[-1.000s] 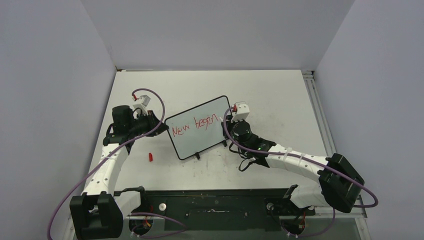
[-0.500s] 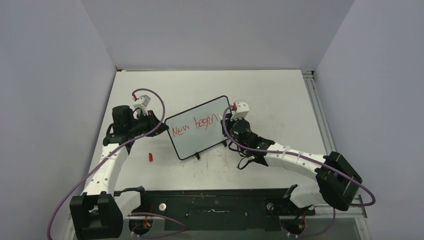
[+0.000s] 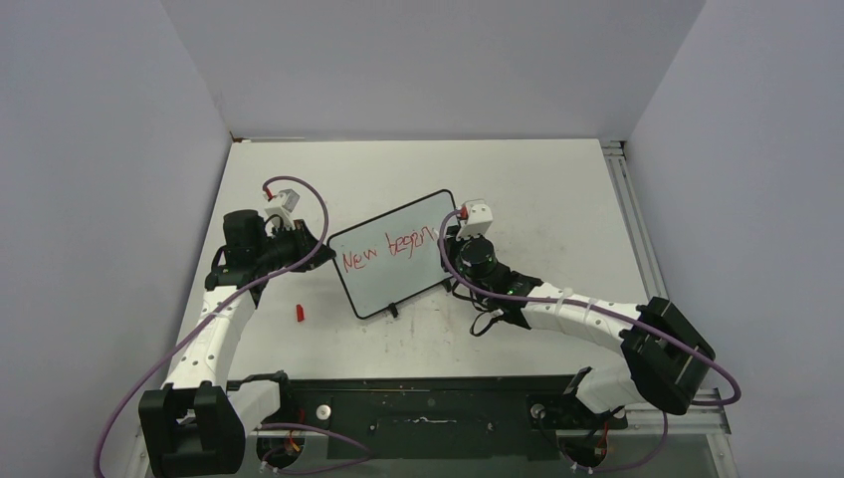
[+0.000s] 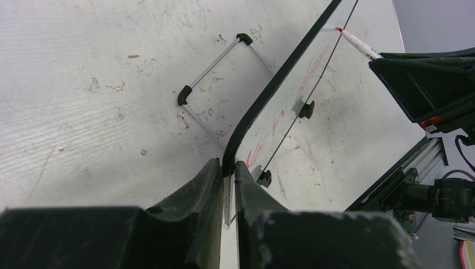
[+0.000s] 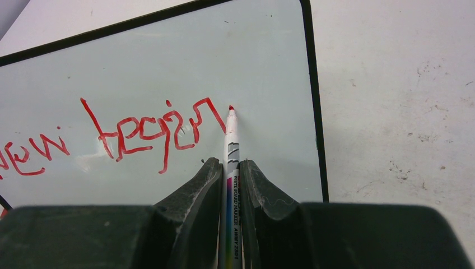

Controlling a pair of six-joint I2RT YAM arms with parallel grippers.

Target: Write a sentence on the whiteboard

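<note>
Bench (image 3: 557,189) centre: whiteboard (image 3: 398,284) propped upright, its left edge pinched by the closed left fingers (image 4: 217,174). Right fingers (image 5: 213,174) clamp the marker (image 5: 231,140). The right wrist has crept slightly left. Tip at the end of the sentence (image 5: 140,134), "New begin": both words written out.

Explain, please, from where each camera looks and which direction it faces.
Top external: above and behind the bases, looking down at the table; left arm and right arm show whole.
Left wrist: looks along the left hand, shut on the whiteboard edge.
Right wrist: looks along the right hand, shut on the marker, tip at the sentence.
Shared: both wrist views show the marker tip on the whiteboard.
</note>
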